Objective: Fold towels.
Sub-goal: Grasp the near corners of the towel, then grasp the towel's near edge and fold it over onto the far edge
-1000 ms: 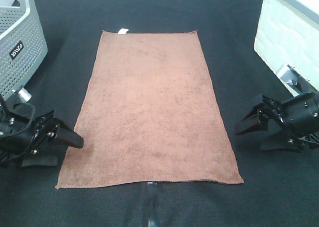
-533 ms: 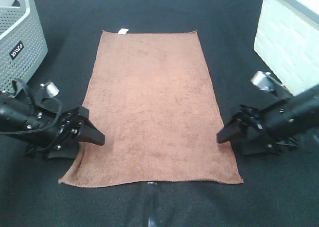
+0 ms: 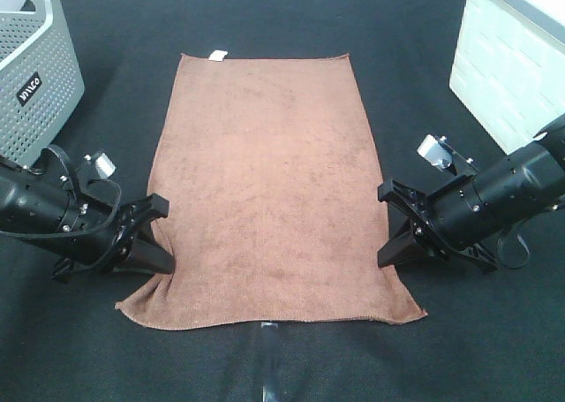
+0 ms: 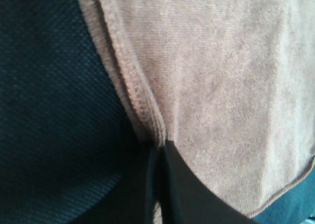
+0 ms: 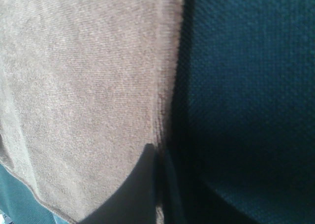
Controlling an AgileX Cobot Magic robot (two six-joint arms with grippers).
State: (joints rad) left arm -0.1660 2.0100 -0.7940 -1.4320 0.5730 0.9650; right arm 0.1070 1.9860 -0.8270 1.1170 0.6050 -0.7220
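Two grippers and one cloth, listed from the left of the high view.

- Grey perforated basket [image 3: 35, 57]: far left corner, well apart from the work.
- Left gripper [image 3: 161, 240]: low on the black mat [image 3: 415, 31], at the towel's left long edge near the front corner. In the wrist view its jaws are narrowed to a slit, with the stitched hem puckered between them. It is pinching the edge.
- Towel [image 3: 265, 181]: reddish-brown, spread flat mid-mat, unfolded. The white tag [image 3: 217, 55] is on the far short edge. The front corners ripple slightly where they are held.
- Right gripper [image 3: 386, 227]: mirrored at the right long edge, jaws likewise closed thin on the hem.
- White box [image 3: 508, 66]: far right, apart from the work.

Remark: the matched holds near the front corners probably let both arms lift that end evenly and carry it towards the tagged hem. Uneven lifting would skew the fold.
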